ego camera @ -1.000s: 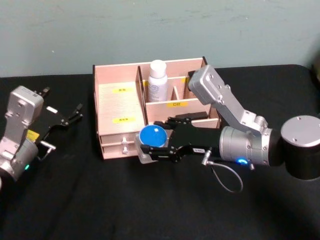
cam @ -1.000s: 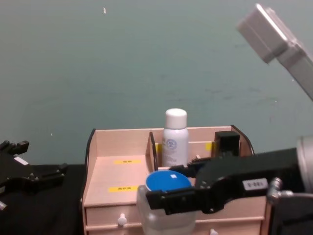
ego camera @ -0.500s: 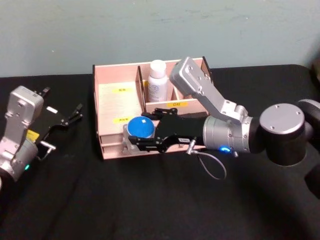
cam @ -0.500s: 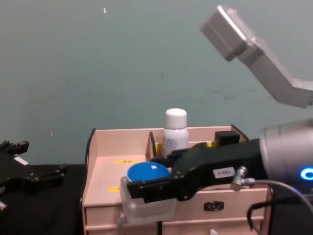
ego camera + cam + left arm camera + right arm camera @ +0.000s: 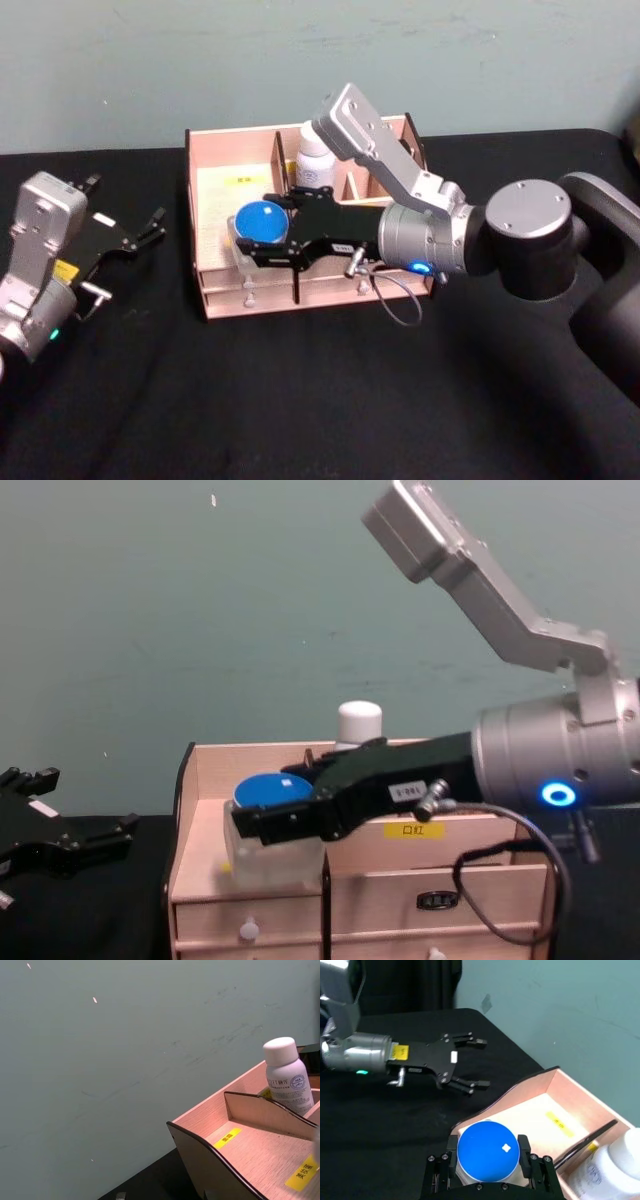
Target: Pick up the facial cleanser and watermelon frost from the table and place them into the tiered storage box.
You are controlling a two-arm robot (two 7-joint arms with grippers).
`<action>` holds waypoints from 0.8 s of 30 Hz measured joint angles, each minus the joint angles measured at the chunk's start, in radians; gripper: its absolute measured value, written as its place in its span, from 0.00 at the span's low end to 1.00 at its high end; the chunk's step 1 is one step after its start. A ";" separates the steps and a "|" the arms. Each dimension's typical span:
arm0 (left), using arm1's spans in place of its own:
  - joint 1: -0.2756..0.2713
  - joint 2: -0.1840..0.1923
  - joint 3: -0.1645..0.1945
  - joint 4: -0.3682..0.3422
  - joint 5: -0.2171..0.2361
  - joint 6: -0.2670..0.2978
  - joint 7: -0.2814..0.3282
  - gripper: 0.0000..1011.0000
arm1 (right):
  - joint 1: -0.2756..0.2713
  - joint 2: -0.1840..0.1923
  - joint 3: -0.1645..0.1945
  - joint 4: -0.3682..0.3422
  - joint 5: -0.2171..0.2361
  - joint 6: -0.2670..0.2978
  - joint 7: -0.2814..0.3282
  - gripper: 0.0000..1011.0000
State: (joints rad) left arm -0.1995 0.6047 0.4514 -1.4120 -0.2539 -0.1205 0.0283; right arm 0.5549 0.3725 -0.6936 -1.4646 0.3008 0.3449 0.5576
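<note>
The right pincer (image 5: pixel 243 238) grips a squat, clear, round jar with a smooth blue lid (image 5: pixel 259 219) above the wide left compartment of the pale wooden tiered storage box (image 5: pixel 225 195) at the bench's back edge. A white plastic bottle (image 5: pixel 312 166) stands upright in the neighbouring compartment, partly hidden by the arm. The left pincer (image 5: pixel 150 225) hovers spread wide near the black-clothed bench's (image 5: pixel 300 400) left edge.

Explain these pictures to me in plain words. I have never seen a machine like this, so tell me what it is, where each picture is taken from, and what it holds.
This is a robot with two arms, each ending in a gripper. One picture comes from a camera on its head, one from its chest, and one from each wrist.

On a black table stands a pale wooden storage box with compartments and small drawers. A white bottle already stands inside it.

The right gripper is shut on a clear jar with a blue lid and holds it over the box's wide left compartment. The left gripper hovers open above the table, to the left of the box.
</note>
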 joint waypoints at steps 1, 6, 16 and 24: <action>0.000 0.000 0.000 0.000 0.000 0.000 0.000 1.00 | 0.005 -0.006 0.000 0.008 -0.002 -0.001 -0.002 0.71; 0.000 0.000 0.000 0.000 0.000 0.000 0.000 1.00 | 0.033 -0.040 -0.001 0.058 -0.014 -0.007 -0.013 0.71; 0.000 0.000 0.000 0.000 0.000 0.000 0.000 1.00 | 0.082 -0.110 -0.009 0.159 -0.048 -0.011 -0.031 0.71; 0.000 0.000 0.000 0.000 0.000 0.000 0.000 1.00 | 0.102 -0.143 -0.008 0.211 -0.071 -0.009 -0.039 0.71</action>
State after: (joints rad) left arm -0.1996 0.6047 0.4514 -1.4120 -0.2539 -0.1205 0.0283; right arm 0.6568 0.2291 -0.7014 -1.2537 0.2299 0.3355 0.5189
